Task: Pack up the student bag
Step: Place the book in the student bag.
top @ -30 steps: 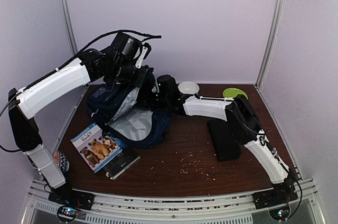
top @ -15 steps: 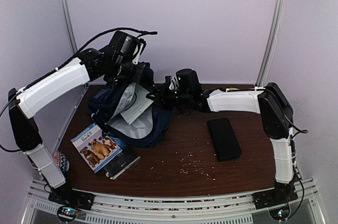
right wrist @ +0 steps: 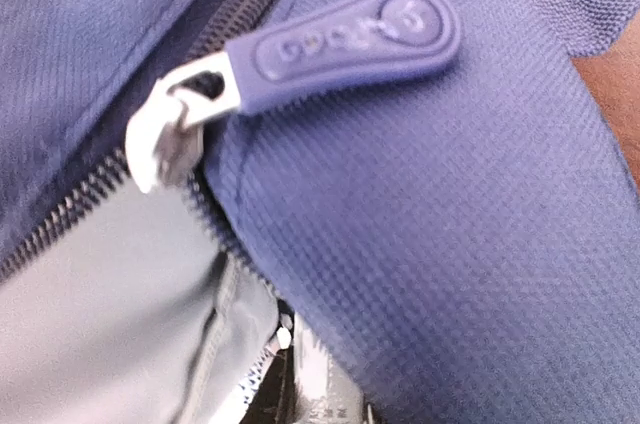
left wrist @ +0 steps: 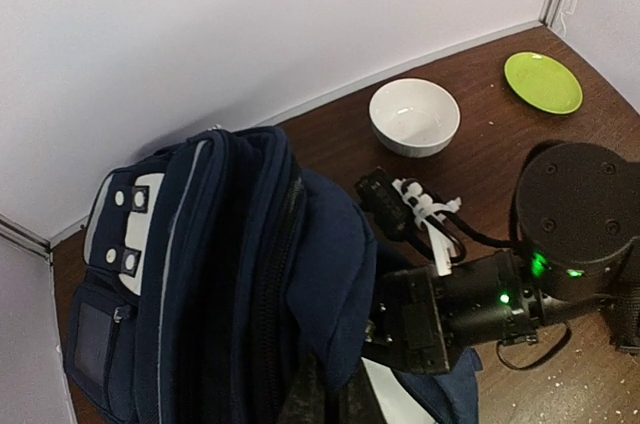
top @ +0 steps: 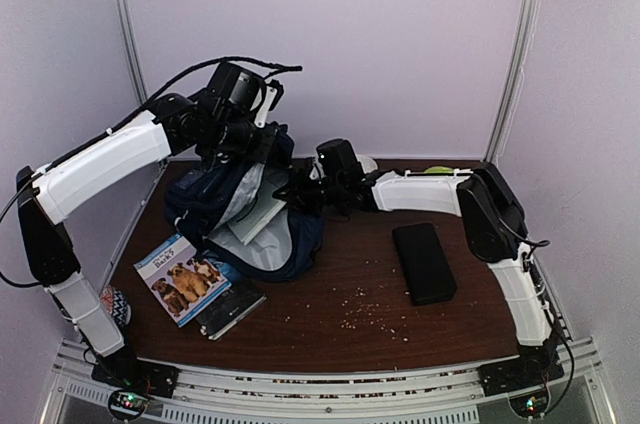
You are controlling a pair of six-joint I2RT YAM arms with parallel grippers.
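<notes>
Student bag (top: 208, 196) sits at the back left of the table (top: 330, 329), propped upright. Its main mouth gapes toward the front, with pale grey lining (top: 252, 244) showing. The buckle patch and front pocket face the left wall in the left wrist view.

Left gripper (top: 258, 142) is above the bag, jaws clenched on the fabric of the bag's top rim, holding the opening up.

Right gripper (top: 298, 191) reaches in from the right and is pressed against the bag's open edge. Its fingers are on the white flat sheet or booklet at the bag's mouth. They hold it. Cannot tell whether the jaws are apart or closed.

The right wrist view is filled by bag cloth. A blue rubber zipper pull (right wrist: 345, 39) hangs on a silver slider (right wrist: 165, 129), with the zip teeth running down beside the grey lining.

A white flat sheet or booklet (top: 263, 212) leans inside the mouth, partly sunk in.

Other items:
- White bowl (left wrist: 414, 116) at the back of the table, right of the bag.
- Green plate (left wrist: 543, 81) further right, near the back corner.
- Black flat rectangular case (top: 424, 262) lies right of centre, well apart from the bag.
- Dog picture book (top: 182, 278) lies front left, just beside the bag's lower edge and overlapping a black book (top: 235, 310).
- Crumbs (top: 365, 312) are scattered mid-table toward the front.
</notes>
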